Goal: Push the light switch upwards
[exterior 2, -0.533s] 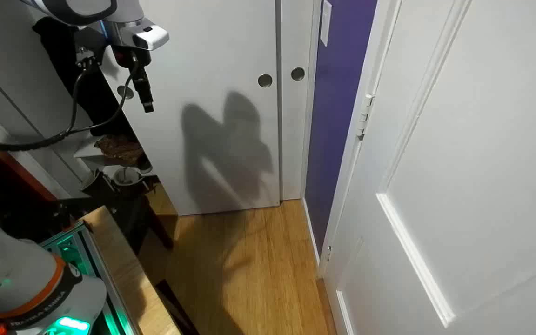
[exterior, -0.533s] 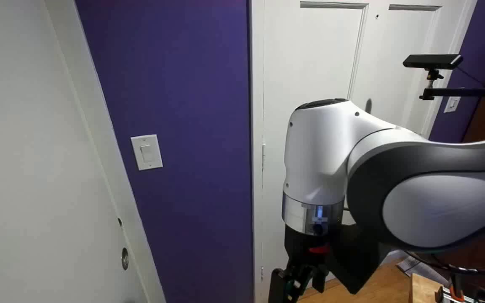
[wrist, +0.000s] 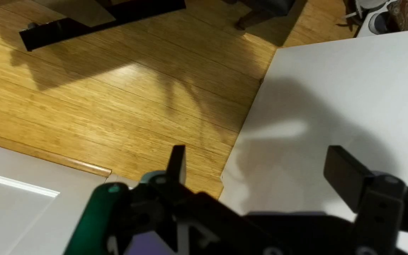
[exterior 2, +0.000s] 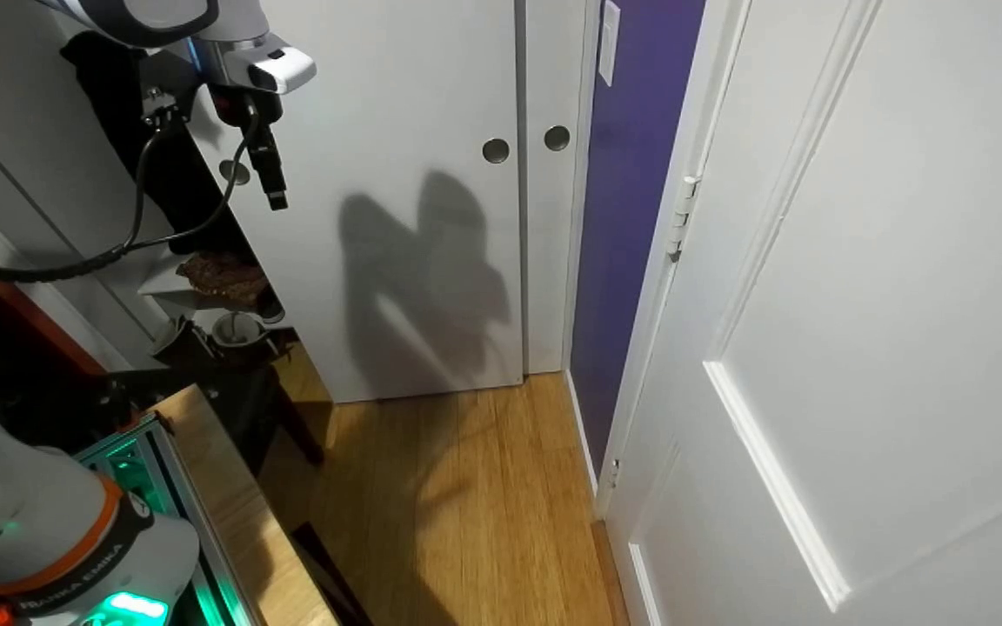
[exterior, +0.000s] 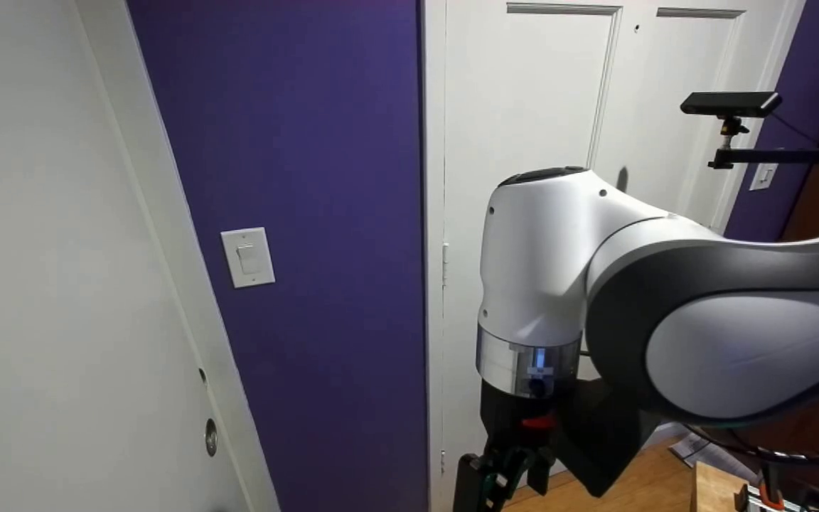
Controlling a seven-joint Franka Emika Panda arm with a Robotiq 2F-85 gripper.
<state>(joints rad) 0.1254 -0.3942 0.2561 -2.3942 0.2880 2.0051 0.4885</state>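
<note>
Can see the light switch (exterior: 247, 257) at nine o'clock in an exterior view, mounted on the purple wall (exterior: 331, 341) as a white rectangular plate with a small toggle (exterior: 249, 261) in the middle; cannot tell the toggle's setting; catch the same light switch (exterior 2: 610, 42) at a steep slant near one o'clock in an exterior view; find the gripper (wrist: 259, 170) between four and five o'clock in the wrist view, with fingers (wrist: 345, 177) spread well apart and both wooden floor (wrist: 83, 106) and flat white door (wrist: 384, 78) showing in the gap; follow the white arm (exterior: 537, 256) around three o'clock in an exterior view, in front of the panelled white door (exterior: 516, 107), and down to the gripper near half past five, cut by the lower edge, pointing downward and well apart from the light switch, toward half past four from it; meet the gripper also at ten o'clock in an exterior view, pointing down in front of the flat white door (exterior 2: 397, 87), with a dark shadow (exterior 2: 431, 269) on that door nearer the centre; locate the robot's base (exterior 2: 157, 552) at eight o'clock there, lit green near the lower edge; note, above the arm in an exterior view, a black camera (exterior: 731, 104) on a dark bar (exterior: 786, 156) at two o'clock, with a second white wall plate (exterior: 763, 178) just below.
</note>
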